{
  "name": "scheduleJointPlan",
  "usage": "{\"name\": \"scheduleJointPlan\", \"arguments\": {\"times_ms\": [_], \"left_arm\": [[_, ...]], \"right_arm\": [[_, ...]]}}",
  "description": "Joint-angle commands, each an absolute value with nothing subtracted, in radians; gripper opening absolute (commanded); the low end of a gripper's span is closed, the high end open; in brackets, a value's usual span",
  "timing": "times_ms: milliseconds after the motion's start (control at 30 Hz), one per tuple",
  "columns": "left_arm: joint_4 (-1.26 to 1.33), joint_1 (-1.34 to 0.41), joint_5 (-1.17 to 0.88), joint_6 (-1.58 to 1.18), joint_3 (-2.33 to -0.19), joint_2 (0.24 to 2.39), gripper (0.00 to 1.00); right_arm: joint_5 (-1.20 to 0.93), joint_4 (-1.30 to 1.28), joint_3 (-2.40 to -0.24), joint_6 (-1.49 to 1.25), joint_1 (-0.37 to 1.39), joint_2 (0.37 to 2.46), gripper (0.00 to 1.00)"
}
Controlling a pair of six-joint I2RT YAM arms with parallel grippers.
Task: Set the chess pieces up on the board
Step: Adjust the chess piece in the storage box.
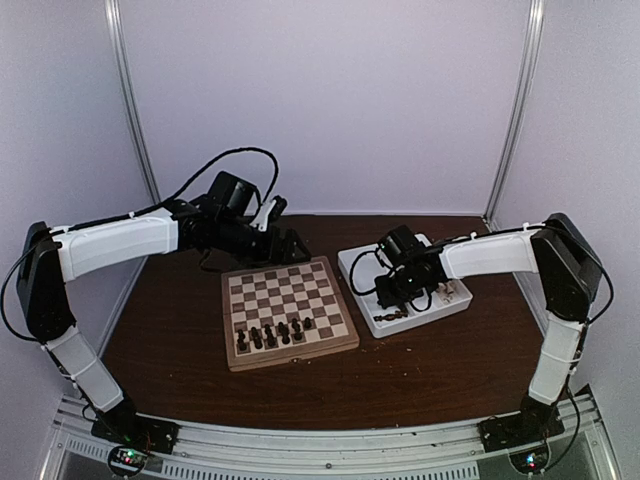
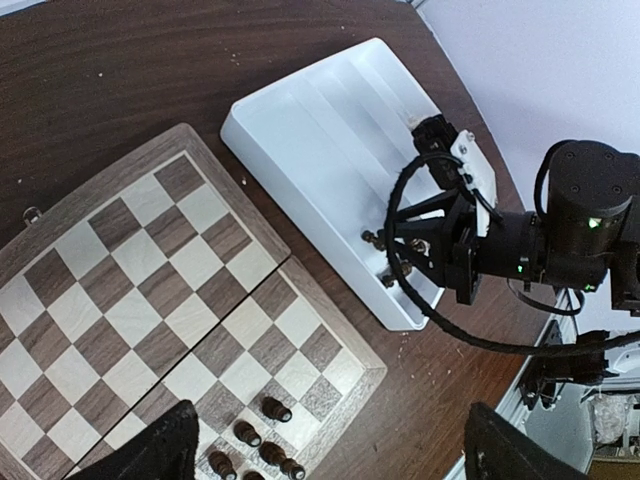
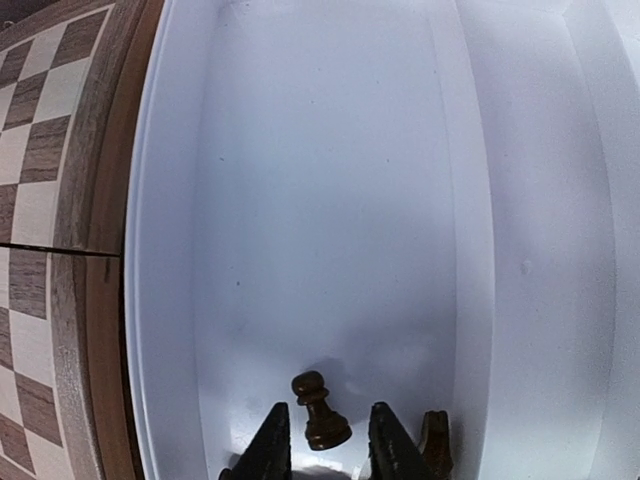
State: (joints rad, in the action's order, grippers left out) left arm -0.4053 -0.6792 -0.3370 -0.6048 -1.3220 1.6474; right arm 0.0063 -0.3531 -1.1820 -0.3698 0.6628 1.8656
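Chess pieces (image 1: 270, 333) are standing in two short rows on the near squares of the board (image 1: 285, 290), well on the near side of the left gripper (image 1: 288, 246), which is hanging above the board's far edge. In its wrist view a few of these pieces (image 2: 262, 440) are showing between the two fingers, closer to the left one. The left gripper (image 2: 335, 435) is spread wide and is holding nothing, with the board (image 2: 150, 280) lying beneath it and the tray (image 2: 320, 130) sitting ahead and to its right.

The right gripper (image 1: 397, 292) is reaching down into the near end of the tray (image 1: 347, 265). In its wrist view the right gripper (image 3: 328, 442) is standing only a little parted, and a pawn (image 3: 318, 408) is sitting on the tray (image 3: 320, 200) floor between the fingertips. Thin slivers of white are showing on either side of the pawn, so the fingers appear not to be pinching it. Another dark piece (image 3: 435, 440) is lying just outside the right finger, partly cut off by the picture's edge. The board (image 3: 40, 200) is running along the tray's wall, off to the gripper's left.
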Motion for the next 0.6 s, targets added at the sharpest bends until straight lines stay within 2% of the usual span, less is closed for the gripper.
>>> {"name": "scheduleJointPlan", "arguments": {"times_ms": [0, 167, 567], "left_arm": [[-0.427, -0.675, -0.368, -0.601, -1.371, 1.646, 0.92], [-0.432, -0.675, -0.385, -0.584, -1.361, 1.635, 0.92], [-0.437, -0.675, -0.388, -0.578, -1.36, 1.64, 0.92]], "right_arm": [[-0.018, -0.354, -1.203, -0.355, 0.657, 1.833, 0.3], [-0.056, -0.426, -1.229, -0.313, 0.654, 1.867, 0.34], [-0.084, -0.494, -1.265, -0.283, 0.647, 1.969, 0.33]]}}
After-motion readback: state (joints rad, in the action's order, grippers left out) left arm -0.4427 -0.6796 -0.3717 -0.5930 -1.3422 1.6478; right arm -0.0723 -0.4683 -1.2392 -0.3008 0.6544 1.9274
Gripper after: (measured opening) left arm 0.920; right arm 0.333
